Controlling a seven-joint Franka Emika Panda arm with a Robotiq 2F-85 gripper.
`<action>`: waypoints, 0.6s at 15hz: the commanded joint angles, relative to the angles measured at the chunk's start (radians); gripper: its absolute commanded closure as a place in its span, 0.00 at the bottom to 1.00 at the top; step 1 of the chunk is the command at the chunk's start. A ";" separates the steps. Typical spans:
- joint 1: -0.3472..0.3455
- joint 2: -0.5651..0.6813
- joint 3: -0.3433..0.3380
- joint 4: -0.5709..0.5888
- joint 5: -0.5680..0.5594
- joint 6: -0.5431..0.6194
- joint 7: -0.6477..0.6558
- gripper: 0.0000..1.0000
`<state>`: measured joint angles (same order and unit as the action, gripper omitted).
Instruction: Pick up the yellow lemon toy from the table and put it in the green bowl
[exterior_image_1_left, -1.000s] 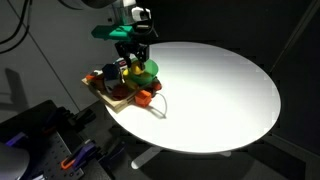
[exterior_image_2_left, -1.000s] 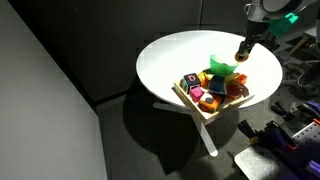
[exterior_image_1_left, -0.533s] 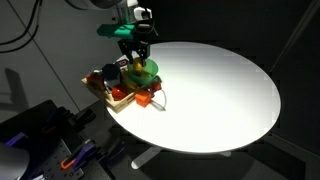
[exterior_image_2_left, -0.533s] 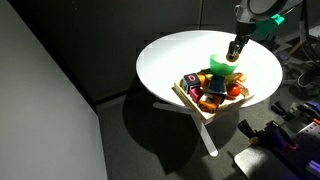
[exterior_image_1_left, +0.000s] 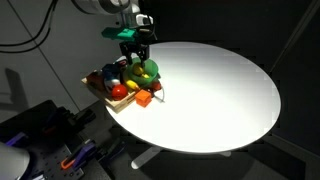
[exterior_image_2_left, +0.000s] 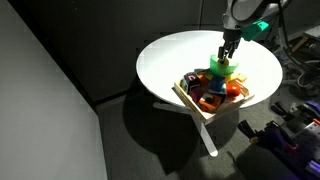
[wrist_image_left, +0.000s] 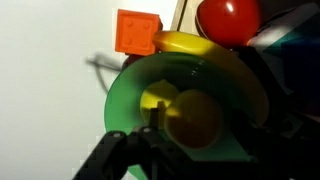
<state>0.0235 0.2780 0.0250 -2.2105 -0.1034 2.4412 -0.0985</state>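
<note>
While over green bowl (exterior_image_1_left: 148, 71) — tool (exterior_image_1_left: 135, 57).

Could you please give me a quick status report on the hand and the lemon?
Hand over the green bowl, open. Yellow lemon toy inside the bowl's rim. Nothing in the way.

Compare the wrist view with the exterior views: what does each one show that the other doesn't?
Only the wrist view shows the inside of the green bowl up close, where a rounded yellow shape, apparently the yellow lemon toy, lies. It also shows an orange cube and a red ball just beyond the rim. Only the exterior views show the whole round table and the tray of toys at its edge. Both show the bowl, the gripper over it and toys beside it.
</note>
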 joint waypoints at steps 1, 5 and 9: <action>0.012 0.024 0.003 0.038 0.001 -0.037 0.020 0.00; 0.007 0.013 0.004 0.020 0.005 -0.026 -0.001 0.00; -0.013 -0.023 0.018 -0.024 0.039 0.015 -0.057 0.00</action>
<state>0.0320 0.2956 0.0266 -2.2010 -0.1026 2.4379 -0.1044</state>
